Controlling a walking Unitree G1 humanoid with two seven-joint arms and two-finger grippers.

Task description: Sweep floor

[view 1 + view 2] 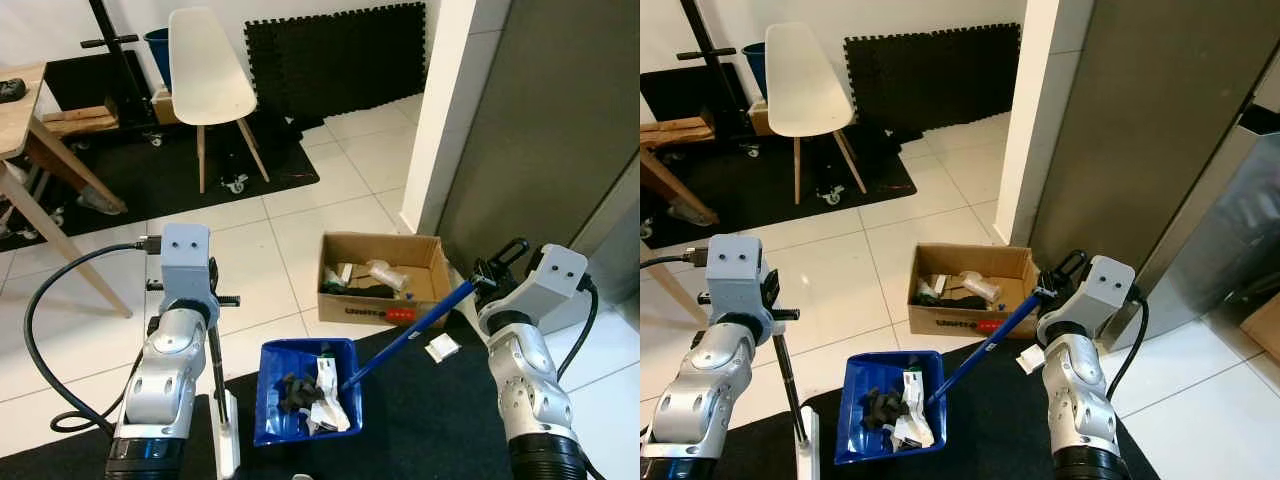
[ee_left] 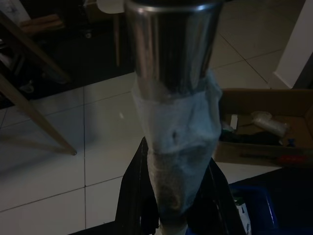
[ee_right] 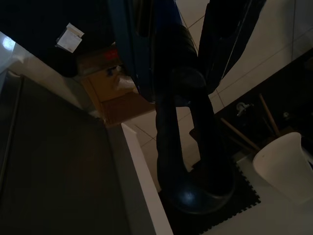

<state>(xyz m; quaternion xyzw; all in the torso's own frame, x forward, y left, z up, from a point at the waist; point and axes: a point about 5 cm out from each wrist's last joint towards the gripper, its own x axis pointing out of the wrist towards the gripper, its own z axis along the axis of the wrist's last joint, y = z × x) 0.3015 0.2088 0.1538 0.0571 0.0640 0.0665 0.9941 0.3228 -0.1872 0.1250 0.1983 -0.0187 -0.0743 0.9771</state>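
My left gripper [image 1: 214, 300] is shut on a broom pole [image 1: 216, 365] that runs down to a white brush head [image 1: 228, 435] at the black mat's [image 1: 430, 420] left edge. The left wrist view shows the silver, tape-wrapped pole [image 2: 178, 142] between the black fingers [image 2: 133, 205]. My right gripper [image 1: 492, 268] is shut on the upper end of a long blue handle [image 1: 410, 335], which slopes down to a blue dustpan [image 1: 272, 400] on the mat. Dark lumps and white paper scraps [image 1: 318, 392] lie in the pan. A white paper scrap [image 1: 441, 348] lies on the mat near the right arm.
An open cardboard box [image 1: 385, 243] with rubbish stands on the tiles just beyond the dustpan. A white pillar [image 1: 445, 110] and a grey door [image 1: 545, 130] close off the right. A white chair [image 1: 205, 70] and a wooden table [image 1: 20, 110] stand at the back left.
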